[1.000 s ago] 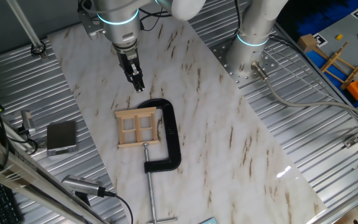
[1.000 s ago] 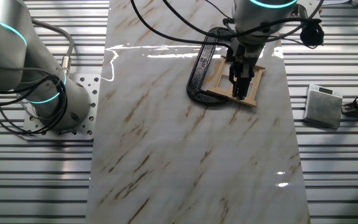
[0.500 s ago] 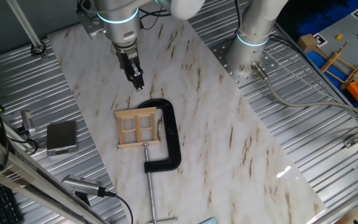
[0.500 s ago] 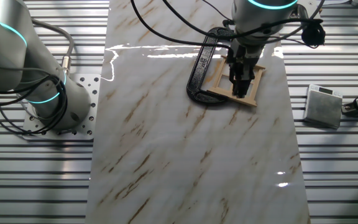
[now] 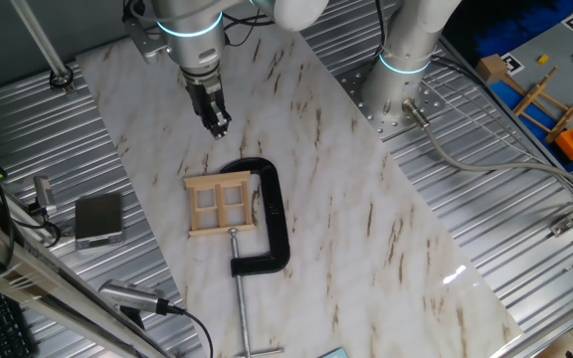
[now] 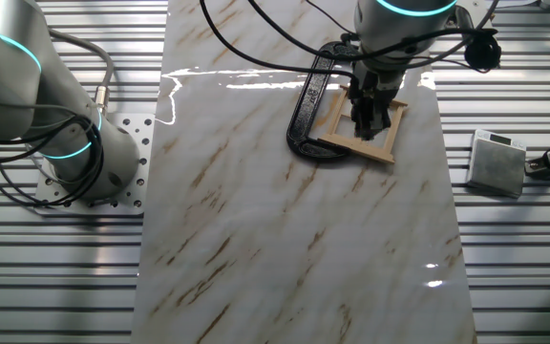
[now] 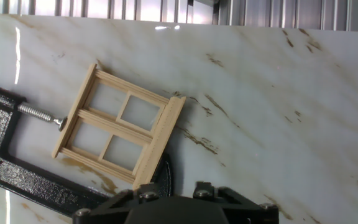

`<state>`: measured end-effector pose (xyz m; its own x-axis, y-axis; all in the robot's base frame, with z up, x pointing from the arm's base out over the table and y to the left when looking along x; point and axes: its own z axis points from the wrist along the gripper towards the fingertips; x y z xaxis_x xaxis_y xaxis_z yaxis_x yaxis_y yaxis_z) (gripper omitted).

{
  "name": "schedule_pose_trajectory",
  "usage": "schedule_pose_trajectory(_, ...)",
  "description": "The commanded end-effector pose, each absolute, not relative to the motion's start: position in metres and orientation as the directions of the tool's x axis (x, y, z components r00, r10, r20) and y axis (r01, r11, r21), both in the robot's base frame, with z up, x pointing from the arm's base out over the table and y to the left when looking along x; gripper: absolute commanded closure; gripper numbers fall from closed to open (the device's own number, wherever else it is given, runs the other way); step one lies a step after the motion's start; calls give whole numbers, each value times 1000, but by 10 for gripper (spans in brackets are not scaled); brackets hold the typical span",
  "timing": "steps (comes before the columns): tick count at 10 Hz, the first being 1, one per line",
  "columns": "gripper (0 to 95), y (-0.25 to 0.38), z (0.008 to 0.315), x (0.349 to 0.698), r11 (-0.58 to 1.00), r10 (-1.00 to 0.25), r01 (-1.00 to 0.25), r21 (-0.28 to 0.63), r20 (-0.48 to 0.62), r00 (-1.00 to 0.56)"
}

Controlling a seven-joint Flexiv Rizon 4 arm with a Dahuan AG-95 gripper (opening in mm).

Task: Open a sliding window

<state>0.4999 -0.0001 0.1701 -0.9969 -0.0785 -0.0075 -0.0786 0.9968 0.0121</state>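
The sliding window [image 5: 222,204] is a small light wooden frame with crossbars, lying flat on the marble board. A black C-clamp holds it. In the hand view the window [image 7: 120,127] lies at the left, with a thicker wooden strip along its right side that juts past the frame's lower corner. My gripper [image 5: 220,124] hangs above the board beyond the window's far edge, touching nothing. Its dark fingers are partly open with nothing between them. In the other fixed view the gripper [image 6: 370,126] overlaps the window [image 6: 390,143]. The fingertips show at the bottom edge of the hand view.
The black C-clamp [image 5: 272,214] wraps the window's right side, and its screw handle [image 5: 245,318] reaches toward the board's front edge. A grey box [image 5: 98,219] sits left of the marble board [image 5: 366,229]. The arm's base [image 5: 401,70] stands at the back right.
The gripper has stayed in the same place above the board. The window and clamp have not moved.
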Motion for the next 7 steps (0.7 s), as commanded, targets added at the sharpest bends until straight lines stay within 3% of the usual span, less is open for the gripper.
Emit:
schedule_pose_trajectory(1,950,0,170,500,997,-79,-79,11,-7,-997)
schedule_pose_trajectory(7,950,0,170,500,996,-91,-91,11,-7,-996)
